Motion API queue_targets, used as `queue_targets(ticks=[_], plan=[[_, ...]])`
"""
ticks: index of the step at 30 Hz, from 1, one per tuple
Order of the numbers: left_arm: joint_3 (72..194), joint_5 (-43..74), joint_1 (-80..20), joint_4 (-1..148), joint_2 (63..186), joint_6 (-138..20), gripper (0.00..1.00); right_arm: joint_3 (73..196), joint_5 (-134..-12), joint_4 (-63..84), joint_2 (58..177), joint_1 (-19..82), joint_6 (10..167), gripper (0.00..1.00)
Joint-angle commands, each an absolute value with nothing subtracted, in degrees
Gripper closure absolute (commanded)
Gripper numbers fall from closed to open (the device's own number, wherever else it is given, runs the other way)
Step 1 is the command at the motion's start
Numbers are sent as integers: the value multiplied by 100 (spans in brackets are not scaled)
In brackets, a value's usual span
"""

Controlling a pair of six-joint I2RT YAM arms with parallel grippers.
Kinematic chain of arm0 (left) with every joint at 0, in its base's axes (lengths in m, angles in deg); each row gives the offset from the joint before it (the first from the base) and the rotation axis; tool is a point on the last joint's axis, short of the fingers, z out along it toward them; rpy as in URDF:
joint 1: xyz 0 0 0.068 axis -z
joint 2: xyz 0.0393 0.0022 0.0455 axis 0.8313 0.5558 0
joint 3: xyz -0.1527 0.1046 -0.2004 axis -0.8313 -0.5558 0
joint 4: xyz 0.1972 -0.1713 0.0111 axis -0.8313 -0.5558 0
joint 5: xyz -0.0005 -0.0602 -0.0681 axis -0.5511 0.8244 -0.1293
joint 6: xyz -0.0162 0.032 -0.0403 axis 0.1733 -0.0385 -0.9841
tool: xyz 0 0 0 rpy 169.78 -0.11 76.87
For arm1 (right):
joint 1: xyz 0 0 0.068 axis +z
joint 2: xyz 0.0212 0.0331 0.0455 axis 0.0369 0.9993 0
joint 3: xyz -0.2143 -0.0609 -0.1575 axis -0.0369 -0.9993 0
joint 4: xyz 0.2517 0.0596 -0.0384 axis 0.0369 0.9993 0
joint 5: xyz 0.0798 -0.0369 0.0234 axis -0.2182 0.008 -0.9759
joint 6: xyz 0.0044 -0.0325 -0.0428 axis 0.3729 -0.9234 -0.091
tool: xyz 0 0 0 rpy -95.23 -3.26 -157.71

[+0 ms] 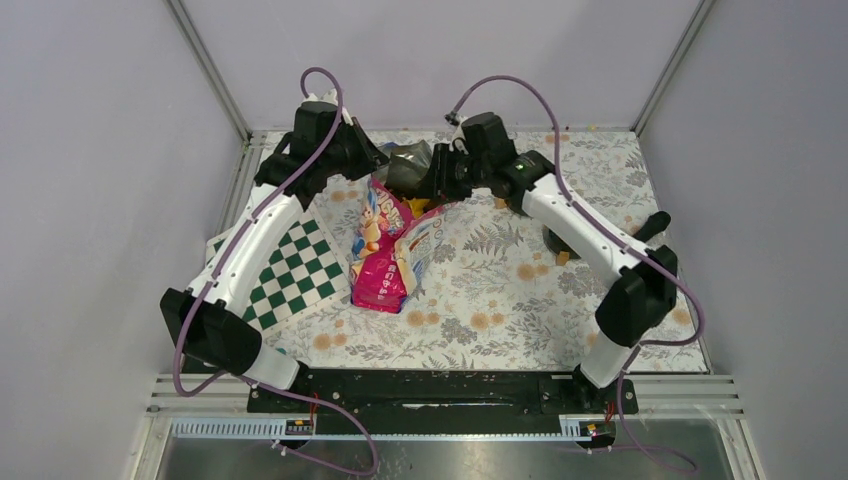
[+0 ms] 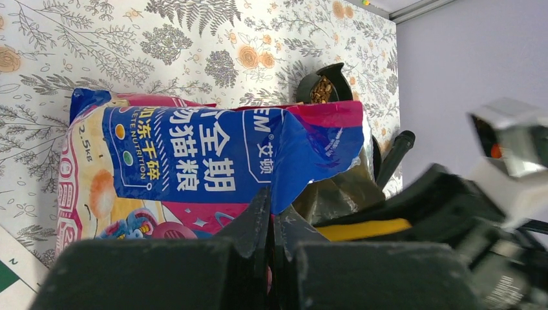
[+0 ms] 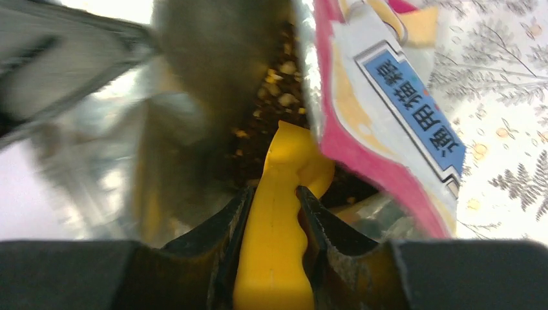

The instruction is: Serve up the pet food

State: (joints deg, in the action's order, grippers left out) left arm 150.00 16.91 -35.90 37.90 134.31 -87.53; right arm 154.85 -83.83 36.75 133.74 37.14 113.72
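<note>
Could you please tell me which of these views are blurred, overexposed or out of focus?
Top external: evenly lit, sharp. Left wrist: print on the bag crisp, the left end effector dark and soft, the right arm blurred. Right wrist: foil lining smeared, blown out top left; the scoop clearer.

The top view looked down from above and behind the arm bases, taking in the whole desk (image 1: 500,300). The left wrist view sat close behind the left fingers (image 2: 252,223), facing the bag (image 2: 213,148) just beyond them. The right wrist view looked past the right fingers (image 3: 220,236), along the yellow scoop (image 3: 281,194), into the bag's mouth. All three shared the bag.
</note>
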Motion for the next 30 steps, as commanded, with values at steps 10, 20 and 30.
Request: queue_targets(ticks=[10, 20, 30], plan=[[15270, 1650, -3533, 4293, 13526, -8950, 100, 15482, -9371, 3464, 14342, 3842, 11166, 100], [15378, 1673, -3580, 4161, 13591, -8896, 100, 14953, -10961, 1952, 14428, 3757, 12280, 100], [15364, 1567, -3728, 4092, 13520, -8768, 100, 14167, -11775, -367, 13870, 3284, 14242, 100]])
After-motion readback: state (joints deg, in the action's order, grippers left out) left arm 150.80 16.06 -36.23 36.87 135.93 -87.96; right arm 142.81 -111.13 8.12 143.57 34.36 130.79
